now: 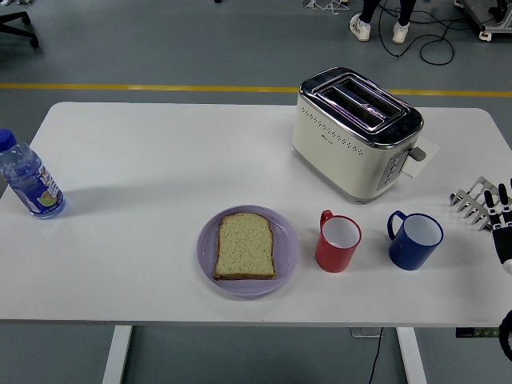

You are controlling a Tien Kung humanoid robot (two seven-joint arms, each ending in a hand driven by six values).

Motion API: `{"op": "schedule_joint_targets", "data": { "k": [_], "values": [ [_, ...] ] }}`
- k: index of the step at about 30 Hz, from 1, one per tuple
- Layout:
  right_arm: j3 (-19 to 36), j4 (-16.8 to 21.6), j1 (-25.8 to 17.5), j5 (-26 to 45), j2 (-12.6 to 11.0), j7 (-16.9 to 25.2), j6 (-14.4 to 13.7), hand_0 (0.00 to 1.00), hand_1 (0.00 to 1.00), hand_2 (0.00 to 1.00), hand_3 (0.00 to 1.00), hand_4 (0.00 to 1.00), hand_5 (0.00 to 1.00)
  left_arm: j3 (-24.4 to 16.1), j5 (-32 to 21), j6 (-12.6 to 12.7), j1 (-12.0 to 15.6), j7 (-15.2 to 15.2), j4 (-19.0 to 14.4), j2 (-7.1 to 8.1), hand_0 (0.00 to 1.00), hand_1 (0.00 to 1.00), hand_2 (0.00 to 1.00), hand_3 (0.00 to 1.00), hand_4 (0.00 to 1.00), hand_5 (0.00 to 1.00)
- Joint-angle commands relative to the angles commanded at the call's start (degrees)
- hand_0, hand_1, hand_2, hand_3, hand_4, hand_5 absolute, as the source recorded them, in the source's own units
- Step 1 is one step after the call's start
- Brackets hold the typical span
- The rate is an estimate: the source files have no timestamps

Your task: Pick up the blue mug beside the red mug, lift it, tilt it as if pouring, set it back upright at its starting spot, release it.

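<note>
Blue mug (415, 240): upright on the white table (144, 168), near its front right, handle toward the red mug.
Red mug (338, 242): just left of the blue one, apart from it.
Right hand (494, 214): at the table's right edge, well clear of the blue mug, fingers extended and holding nothing.
Toaster (356, 131): behind both mugs.
Plate (248, 251): left of the red mug, carrying a bread slice (246, 246).
Water bottle (27, 178): far left edge.
</note>
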Motion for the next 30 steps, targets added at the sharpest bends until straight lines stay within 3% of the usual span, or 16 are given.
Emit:
{"op": "schedule_joint_targets", "data": {
  "k": [30],
  "values": [
    [0.11,-0.81,0.25,2.82,0.35,1.32,-0.6,0.623,0.542,0.632,0.603,0.629,0.232,-0.32,0.26,-0.05,-0.11,0.01,-0.01,0.05,0.634,0.644,0.653,0.505,0.24,0.856]
  ]
}}
